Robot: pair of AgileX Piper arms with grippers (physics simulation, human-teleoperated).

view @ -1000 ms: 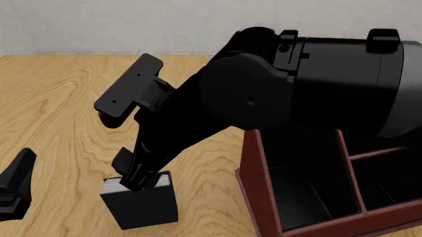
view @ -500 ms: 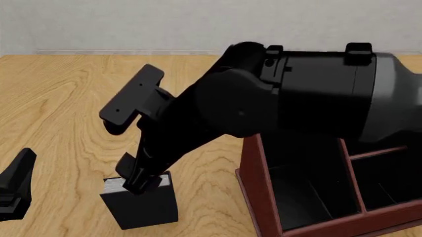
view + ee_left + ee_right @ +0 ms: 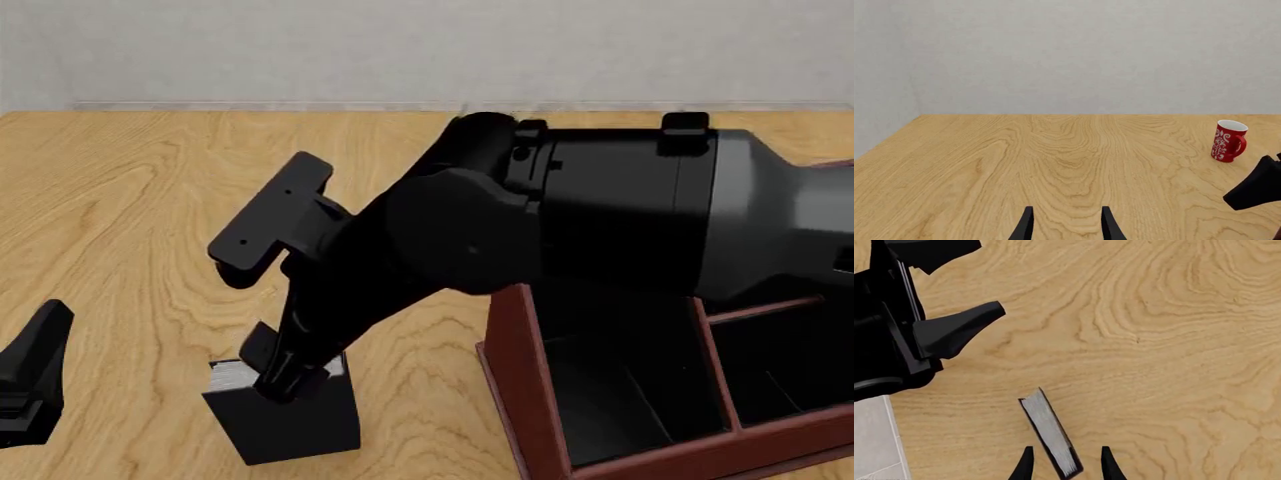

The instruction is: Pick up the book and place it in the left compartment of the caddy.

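Right wrist view: right gripper with jaws parted, one finger on each side of the book, whose grey-white page edge faces up; contact cannot be told. Front view: the book stands upright on the wooden table, left of the reddish-brown caddy. Left gripper open over bare wood, with a red-and-white mug well apart from it.
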